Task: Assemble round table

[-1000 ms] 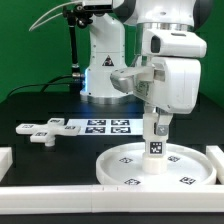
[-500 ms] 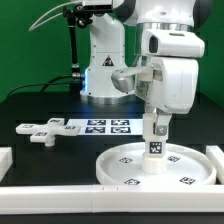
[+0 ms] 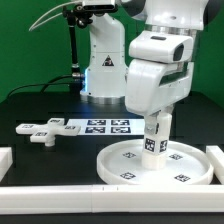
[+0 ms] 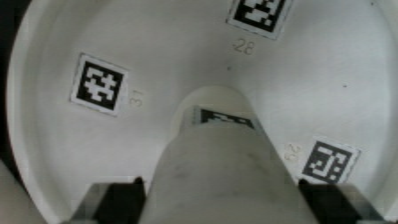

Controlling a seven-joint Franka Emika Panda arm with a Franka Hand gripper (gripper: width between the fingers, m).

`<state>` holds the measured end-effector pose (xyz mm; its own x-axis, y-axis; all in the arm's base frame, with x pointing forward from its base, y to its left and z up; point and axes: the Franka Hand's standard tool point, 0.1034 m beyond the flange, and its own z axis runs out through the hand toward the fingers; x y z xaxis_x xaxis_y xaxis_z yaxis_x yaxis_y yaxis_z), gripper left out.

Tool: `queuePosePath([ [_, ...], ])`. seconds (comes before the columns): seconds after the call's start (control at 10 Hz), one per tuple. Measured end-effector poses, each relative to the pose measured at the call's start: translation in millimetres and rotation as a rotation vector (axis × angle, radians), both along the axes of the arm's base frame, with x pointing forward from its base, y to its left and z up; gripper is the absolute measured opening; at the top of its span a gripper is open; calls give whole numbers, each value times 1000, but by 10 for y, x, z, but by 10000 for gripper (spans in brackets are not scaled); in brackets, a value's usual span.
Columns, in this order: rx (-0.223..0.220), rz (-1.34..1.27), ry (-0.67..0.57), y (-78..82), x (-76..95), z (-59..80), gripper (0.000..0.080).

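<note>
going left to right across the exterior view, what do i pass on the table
left border rail → cross-shaped base piece → marker board → leg → right border rail; round disc skipped, since it overlaps the marker board and leg

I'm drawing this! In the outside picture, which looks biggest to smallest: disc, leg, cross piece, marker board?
1. Disc
2. Marker board
3. Cross piece and leg: too alike to rank; leg partly hidden.

Top of the leg (image 3: 157, 140) behind the gripper (image 3: 158, 122) (a jaw seen there), disc (image 4: 169, 60) rim cropped in the wrist view.
</note>
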<state>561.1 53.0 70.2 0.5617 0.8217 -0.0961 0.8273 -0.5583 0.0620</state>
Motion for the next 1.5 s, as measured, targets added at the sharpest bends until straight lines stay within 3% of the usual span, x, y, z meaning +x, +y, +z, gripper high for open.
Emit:
queuePosePath([
  [0.4,10,-264,-24,-8,-4,-3,409],
  [1.0,74,-1000,-41,-26,-27,-11,409],
  [1.5,70,-1357,-56,-23,-33,-15,409],
])
